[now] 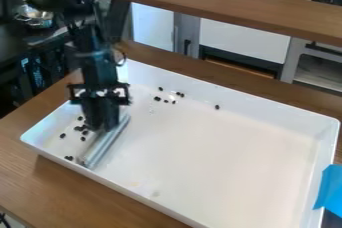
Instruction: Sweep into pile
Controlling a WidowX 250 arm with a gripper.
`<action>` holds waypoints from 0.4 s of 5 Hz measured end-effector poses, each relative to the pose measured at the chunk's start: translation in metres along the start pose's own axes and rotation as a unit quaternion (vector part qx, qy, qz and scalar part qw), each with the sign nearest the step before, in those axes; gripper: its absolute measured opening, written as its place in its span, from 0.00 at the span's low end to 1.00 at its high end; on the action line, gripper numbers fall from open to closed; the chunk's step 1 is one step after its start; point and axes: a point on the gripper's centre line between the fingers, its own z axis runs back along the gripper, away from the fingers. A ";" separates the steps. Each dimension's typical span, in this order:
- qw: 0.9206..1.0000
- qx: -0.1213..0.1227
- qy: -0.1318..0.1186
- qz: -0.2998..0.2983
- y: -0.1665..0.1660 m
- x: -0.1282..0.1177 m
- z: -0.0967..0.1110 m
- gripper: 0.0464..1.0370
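Note:
The black gripper (103, 122) hangs down over the left part of the white tray (220, 147), at a long pale bar-shaped sweeping tool (105, 142) that lies slantwise on the tray floor. Left of the tool, several small black pieces (81, 128) are scattered near the tray's left end, with a pair of them (69, 158) by the front left wall. Toward the back wall lies another loose group of black pieces (157, 99), and a single black piece (217, 107) sits apart to their right. The arm hides part of the tray's back left corner.
The tray stands on a brown wooden table (40, 182). Blue tape (330, 189) is stuck over its right wall. A raised wooden shelf (234, 7) runs behind the tray, with a dark post (117, 19) near the arm. A metal bowl (33, 17) is at the upper left.

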 end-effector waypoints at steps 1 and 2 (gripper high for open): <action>1.000 0.000 0.015 -0.003 0.017 0.004 0.007 0.27; 1.000 -0.001 0.013 0.000 0.030 0.008 0.021 0.27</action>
